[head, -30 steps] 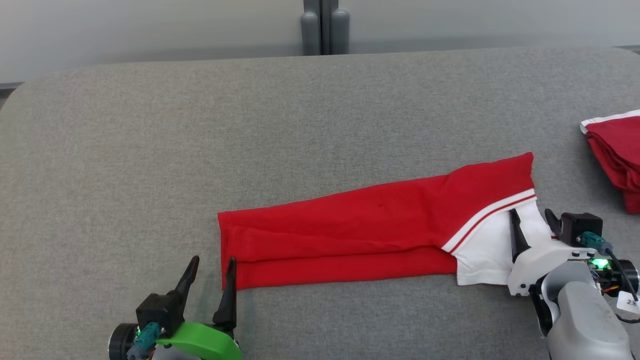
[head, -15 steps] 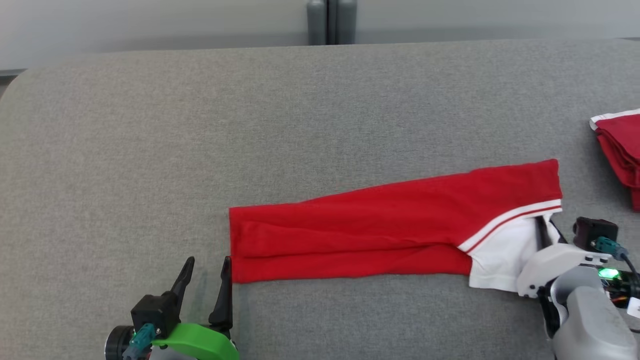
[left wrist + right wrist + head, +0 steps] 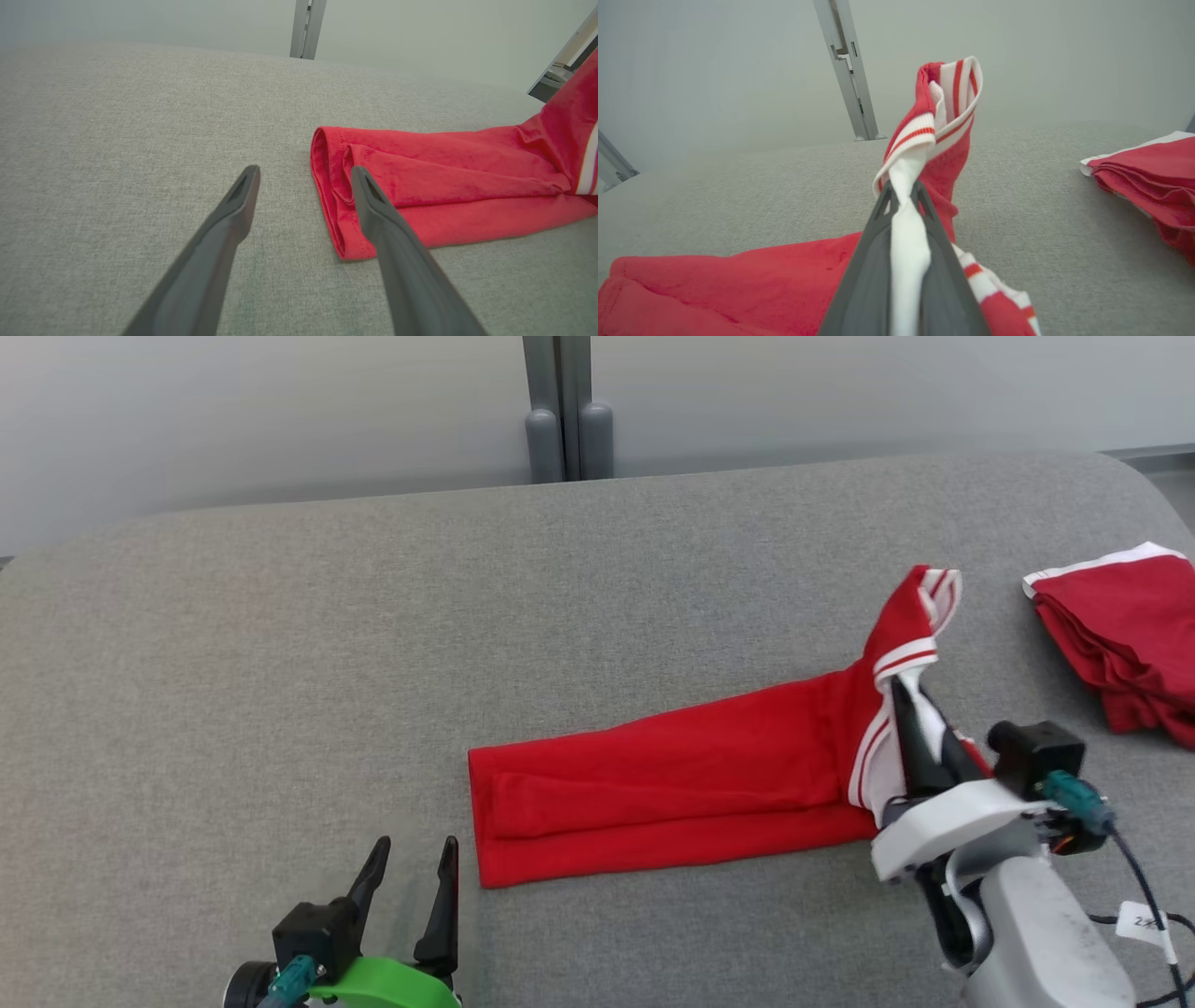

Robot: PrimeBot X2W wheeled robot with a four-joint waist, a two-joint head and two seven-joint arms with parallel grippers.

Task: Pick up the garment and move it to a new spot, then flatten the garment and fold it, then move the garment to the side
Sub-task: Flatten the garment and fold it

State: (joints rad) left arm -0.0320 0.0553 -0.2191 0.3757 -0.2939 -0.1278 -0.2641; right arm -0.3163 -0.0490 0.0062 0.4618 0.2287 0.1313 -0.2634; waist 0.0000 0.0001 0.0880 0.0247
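Note:
The garment (image 3: 672,784) is red with a white striped waistband, folded into a long strip on the grey table (image 3: 280,663). My right gripper (image 3: 920,714) is shut on its white end and holds that end lifted off the table, so the waistband stands up and flops over. In the right wrist view the white cloth (image 3: 906,242) is pinched between the fingers of my right gripper (image 3: 903,189). My left gripper (image 3: 415,859) is open near the front edge, just left of the strip's red end; in the left wrist view, my left gripper (image 3: 306,175) has the garment (image 3: 444,186) beside its right finger.
A second folded red garment (image 3: 1120,635) with a white edge lies at the table's far right, also in the right wrist view as a folded red pile (image 3: 1148,182). A grey post (image 3: 560,420) stands behind the table's back edge.
The right gripper has closed on the white end and raised it, so that end now stands up instead of lying flat. The head camera has shifted. The left gripper stays open beside the red end.

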